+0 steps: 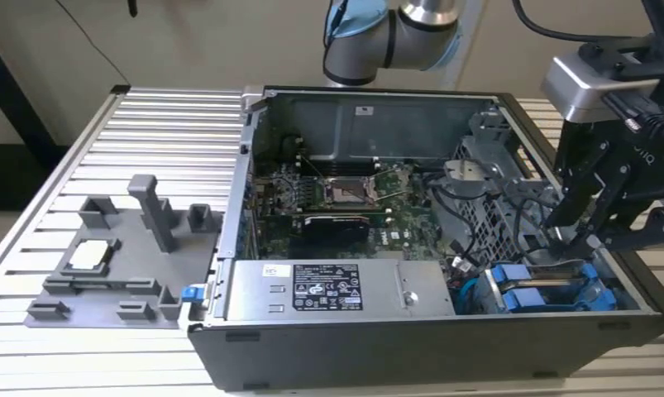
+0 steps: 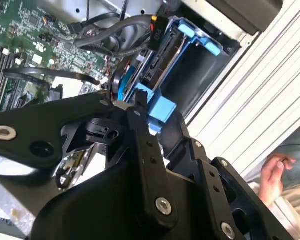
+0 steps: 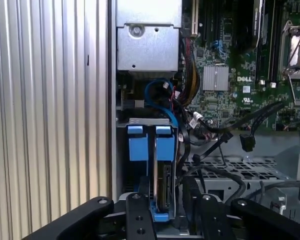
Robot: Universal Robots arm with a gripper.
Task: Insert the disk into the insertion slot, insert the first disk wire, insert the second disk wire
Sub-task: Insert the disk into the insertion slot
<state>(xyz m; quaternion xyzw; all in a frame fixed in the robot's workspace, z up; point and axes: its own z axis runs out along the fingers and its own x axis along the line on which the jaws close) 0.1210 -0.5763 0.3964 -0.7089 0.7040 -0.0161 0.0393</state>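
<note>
Ribbed metal table (image 1: 155,124) carries an open computer case (image 1: 343,360), and a person's hand (image 2: 275,170) waits off to one side. Down in the case's corner at the exterior view's right, the tool (image 3: 162,214) hovers above one end of the disk (image 3: 165,185), part open and clear of its blue frame. That disk stands on edge, sunk well into the slot (image 3: 147,121) beside a second blue carrier (image 3: 135,145), so the first step seems nearly or fully done. Past it, a black plug (image 3: 247,142) dangles loose over the board and a blue cable (image 3: 152,86) loops free. I judge both wires are not yet plugged in.
</note>
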